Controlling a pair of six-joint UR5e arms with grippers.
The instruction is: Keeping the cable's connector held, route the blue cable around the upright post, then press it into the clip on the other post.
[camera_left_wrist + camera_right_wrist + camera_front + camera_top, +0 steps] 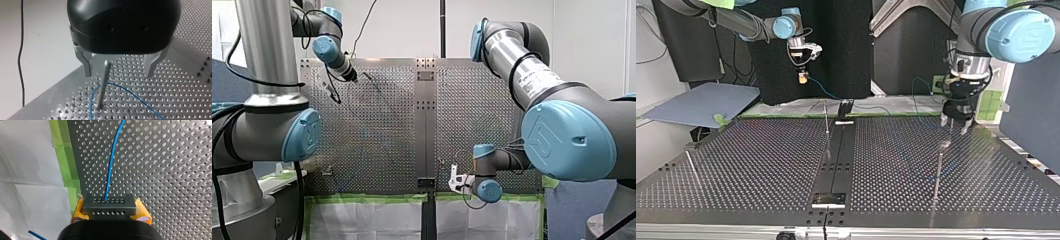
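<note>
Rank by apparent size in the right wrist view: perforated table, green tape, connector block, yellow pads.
1. perforated table
2-3. green tape and connector block: similar area, block nearer camera, so unranked
4. yellow pads

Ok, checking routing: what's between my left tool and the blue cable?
The upright post: in the left wrist view it rises from the blue cable curving at its base toward the left tool's open fingers.
</note>
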